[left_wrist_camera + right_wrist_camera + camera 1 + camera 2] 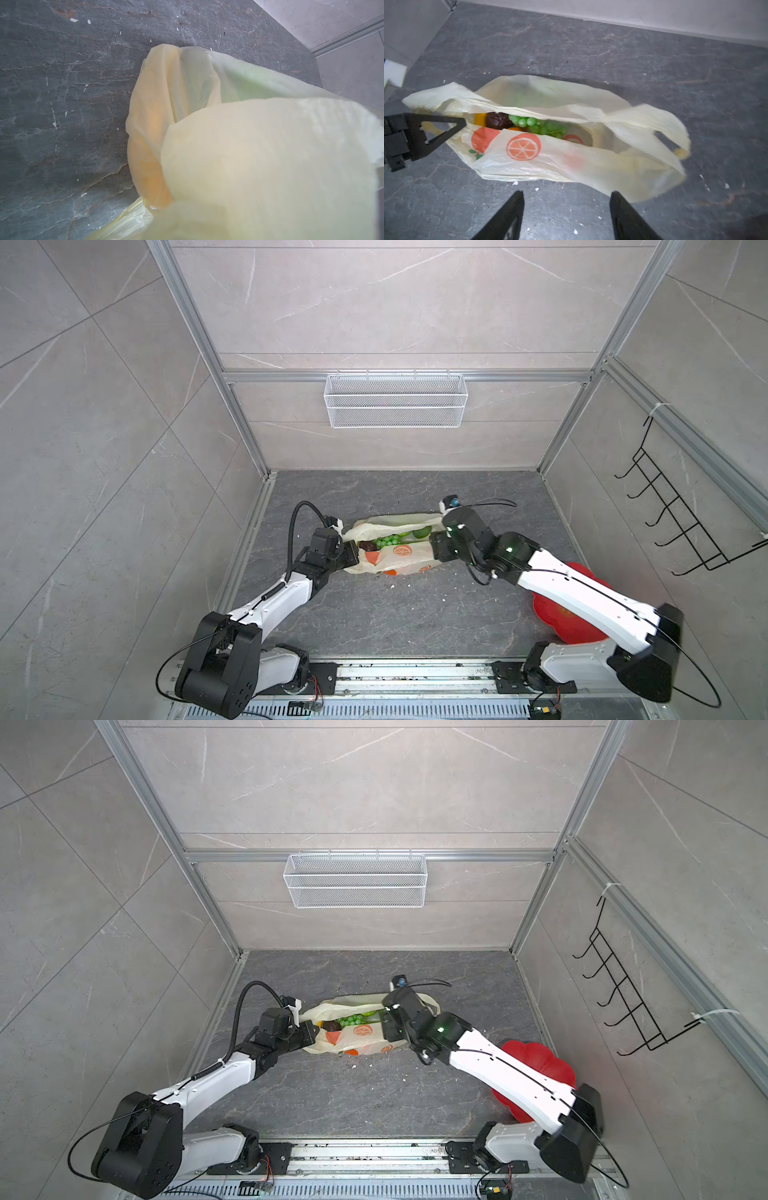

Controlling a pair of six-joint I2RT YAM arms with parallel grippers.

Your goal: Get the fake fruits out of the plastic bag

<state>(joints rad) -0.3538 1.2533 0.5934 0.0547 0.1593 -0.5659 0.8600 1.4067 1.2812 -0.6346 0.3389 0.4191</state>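
Right wrist view, item one: thin, crinkly cream-yellow translucent plastic bag (550,164) printed with orange fruit slices, lying on its side on the dark grey stone-pattern tabletop (591,52) with its mouth gaping. Contents are the fake fruits, all inside. A green plastic grape bunch (537,124) sits mid-mouth, a dark brown plastic avocado (497,120) touches it, and I cannot identify the yellow-orange piece (479,118) beside that. In a top view a smooth green fruit (420,532) lies toward the bag's 3 o'clock end. Left gripper (460,124): at the bag's 9 o'clock end, jaws closed flat, pinching film by the handle there. Right gripper (566,193): at the 3 o'clock end, jaws well apart, nothing between them. Red flower-shaped plate (557,622): roughly 4 o'clock from the bag, well apart, partly under my right arm. Handling estimate: the film is limp and slippery and will drag with any pull, while the fruits look light, rigid and smooth. I would take the grape bunch first, across its exposed berries and clear of the film. The round avocado may squirt free.
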